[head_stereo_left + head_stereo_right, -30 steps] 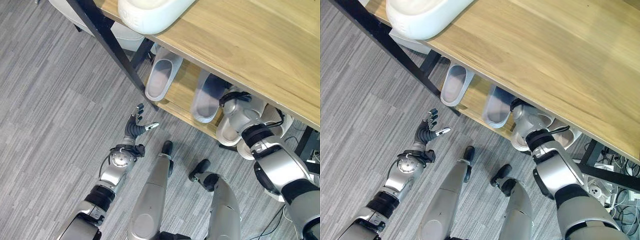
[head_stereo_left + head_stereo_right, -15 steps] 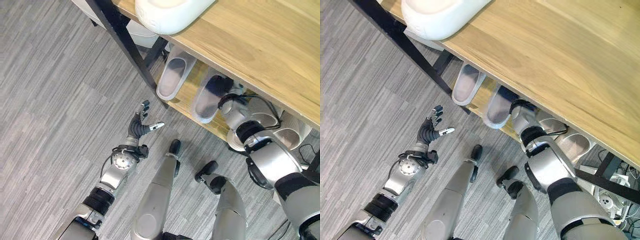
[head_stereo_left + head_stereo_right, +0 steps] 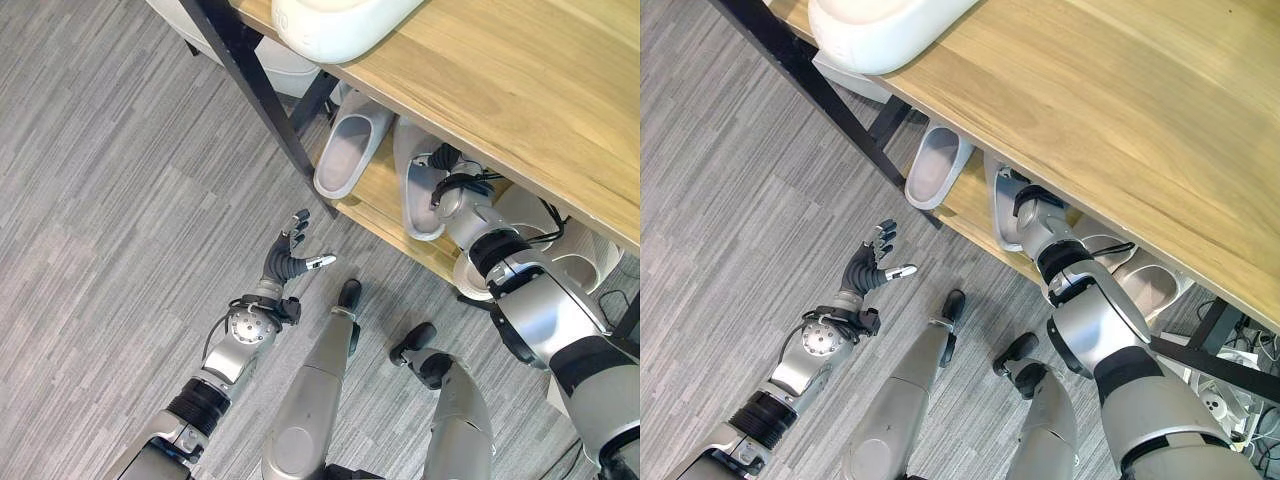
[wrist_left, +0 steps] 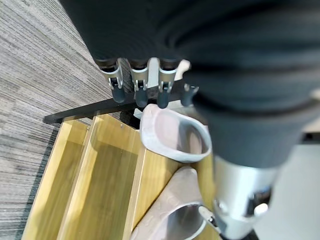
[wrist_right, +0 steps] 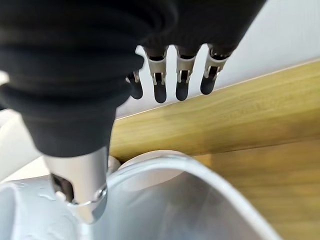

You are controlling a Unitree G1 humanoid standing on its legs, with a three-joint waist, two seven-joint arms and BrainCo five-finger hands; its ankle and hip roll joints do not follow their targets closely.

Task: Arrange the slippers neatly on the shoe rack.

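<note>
My right robot hand (image 3: 447, 190) reaches under the top board of the rack (image 3: 520, 90), in the upper right of the frame. It is at the second slipper (image 3: 415, 195) on the low shelf (image 3: 372, 195). In my right wrist view my fingers (image 5: 183, 82) look straight, with the slipper rim just below my thumb. They wrap round nothing that I can see, so I think I am nudging the slipper, not gripping it. I think I reach in low like this because the top board leaves little room.

The first slipper (image 3: 347, 152) lies just beside it, toe in and heel out toward the floor. Both point nearly the same way, which looks tidy. More pale slippers (image 3: 575, 270) sit further right, near my arm.

My left robot hand (image 3: 290, 258) hangs over the grey floor (image 3: 110, 200) in the middle of the frame. Its fingers are spread wide and it holds nothing. I think it waits there to keep out of the way.

A white tub (image 3: 335, 20) sits on top of the rack.
</note>
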